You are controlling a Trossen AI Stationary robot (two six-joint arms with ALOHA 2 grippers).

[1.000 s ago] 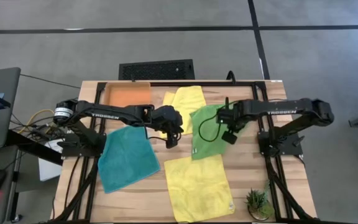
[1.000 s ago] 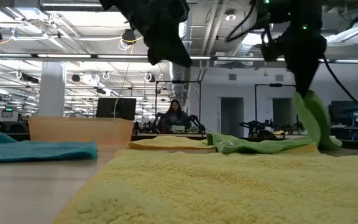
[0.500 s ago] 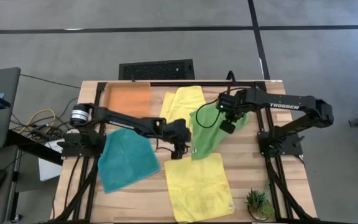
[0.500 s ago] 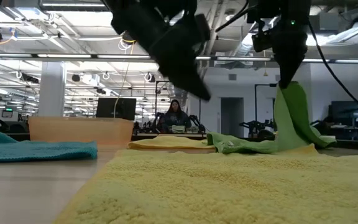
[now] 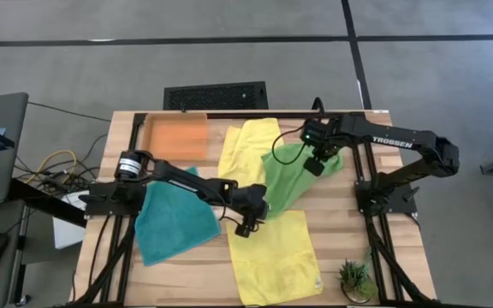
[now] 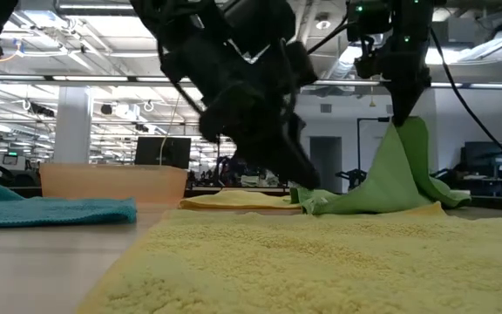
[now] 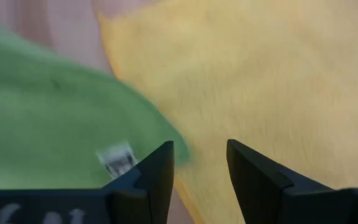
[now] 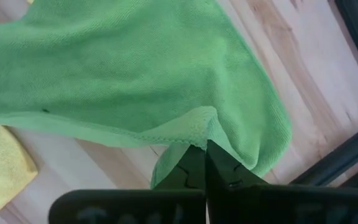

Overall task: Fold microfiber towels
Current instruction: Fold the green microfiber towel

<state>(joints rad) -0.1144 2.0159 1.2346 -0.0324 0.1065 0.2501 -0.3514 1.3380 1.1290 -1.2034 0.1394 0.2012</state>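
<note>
The lime green towel [image 5: 291,181] lies in the middle of the table, one part raised in a peak under my right gripper [image 5: 313,162], which is shut on it. Its near corner with a white tag [image 7: 118,158] rests against the far edge of the near yellow towel [image 5: 272,252]. My left gripper [image 7: 201,168] hangs open just above that corner, one finger over green, one over yellow; I cannot tell whether it touches. A second yellow towel [image 5: 248,141] and a teal towel [image 5: 174,218] lie flat. My right gripper pinches a hemmed edge of the green towel [image 8: 199,124] between its two fingers, the cloth folded over there. The fingers come from above, pointing steeply down. That part is lifted [image 6: 401,131], and the towel slopes down from it like a tent, its lower part on the table.
An orange tray [image 5: 176,135] stands at the far left. A small potted plant [image 5: 355,278] sits at the near right corner. Bare wood shows between the teal towel and the near yellow one.
My left gripper has come down and toward the near edge, to the green towel's near corner, rolling as it went, and has opened. My right gripper has carried its held edge toward the far edge, spreading the green towel; the near corner has stayed down.
</note>
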